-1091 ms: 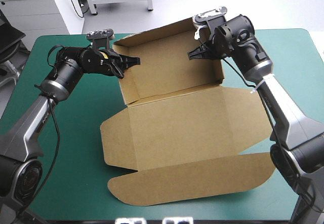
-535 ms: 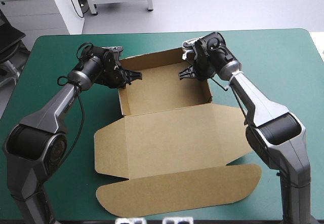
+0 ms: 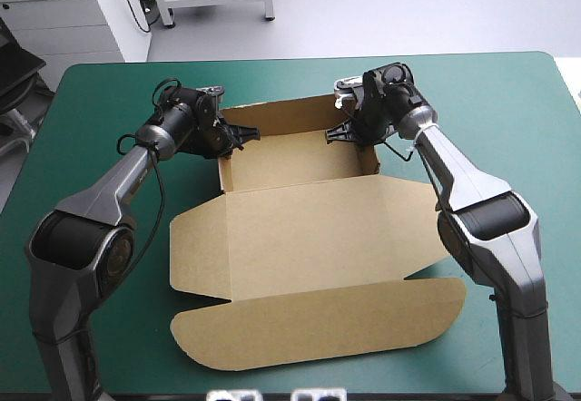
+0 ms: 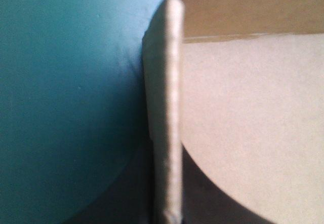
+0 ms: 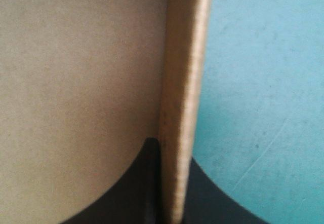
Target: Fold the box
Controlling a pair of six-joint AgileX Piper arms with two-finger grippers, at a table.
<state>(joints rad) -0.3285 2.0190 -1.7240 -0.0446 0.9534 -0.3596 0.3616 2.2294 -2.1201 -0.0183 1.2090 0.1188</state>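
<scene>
Two grippers hold the brown box, which lies on the teal-green cover with its tray toward the table's far edge and its lid flat toward the near one. At the tray's left wall the left gripper pinches the board, its black fingers all but closed on either face. The right gripper clamps the right wall likewise, apparently near the far corner.
</scene>
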